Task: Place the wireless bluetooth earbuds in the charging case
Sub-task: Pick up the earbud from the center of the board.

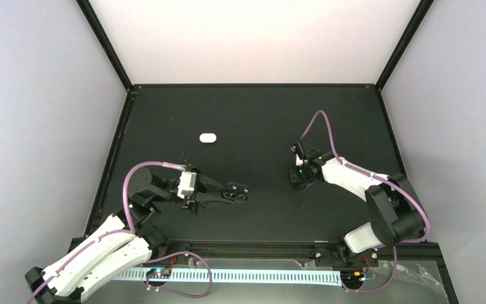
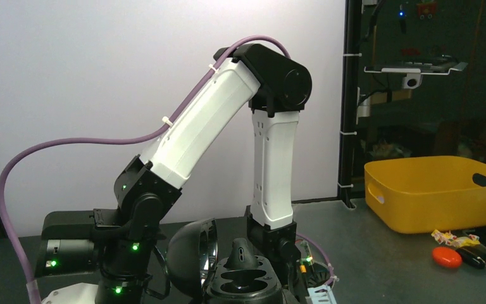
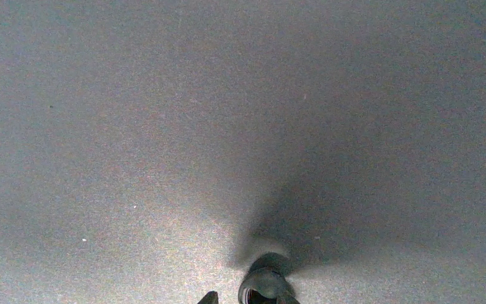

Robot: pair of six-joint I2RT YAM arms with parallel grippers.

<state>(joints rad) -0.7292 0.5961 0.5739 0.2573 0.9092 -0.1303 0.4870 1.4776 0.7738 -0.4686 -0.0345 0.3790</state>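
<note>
Your overhead view is sharp and evenly lit, the pale back wall [image 1: 253, 38] near glare above the matte black desk [image 1: 253, 120]. Your right wrist view is dim and grainy, one soft shadow [image 3: 329, 209] fanning across it. Your left wrist view sets a bright wall [image 2: 101, 76] beside a murky room [image 2: 417, 107].

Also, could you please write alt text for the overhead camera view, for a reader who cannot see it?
A small white pill-shaped object lies on a black table. Nearer the camera, the left gripper points right, low over the table, and the right gripper points down at it, the left one holding the open black charging case.
</note>
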